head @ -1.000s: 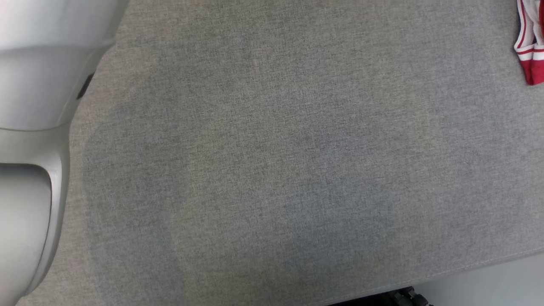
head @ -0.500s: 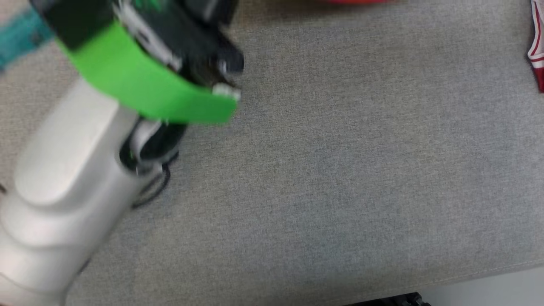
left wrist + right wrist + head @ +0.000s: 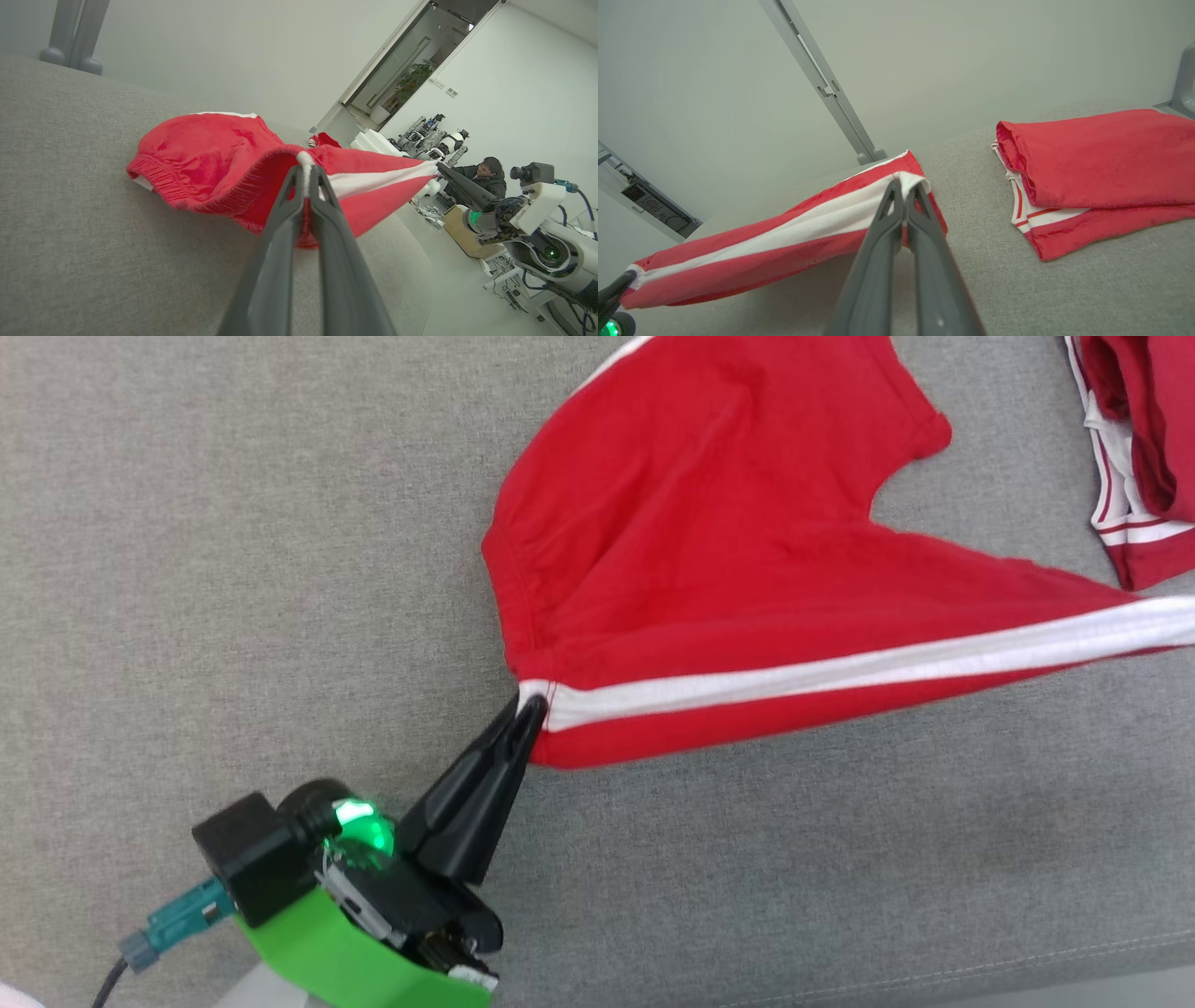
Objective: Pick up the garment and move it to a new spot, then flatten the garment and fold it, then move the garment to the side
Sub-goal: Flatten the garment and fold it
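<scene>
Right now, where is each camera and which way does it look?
Head: on the head, looking down at the red shorts; left hand shows.
Left wrist: behind the left hand, looking along the shorts towards the right hand.
Right wrist: behind the right hand, facing the left hand.
Shared: both wrist views show both hands pinching the shorts.

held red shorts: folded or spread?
Spread: red shorts pulled taut along the white stripe, left and right jaws shut on opposite ends.

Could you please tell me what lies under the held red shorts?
Grey surface shows beneath the lifted striped edge of the shorts; the patch under their draped far part is covered.
</scene>
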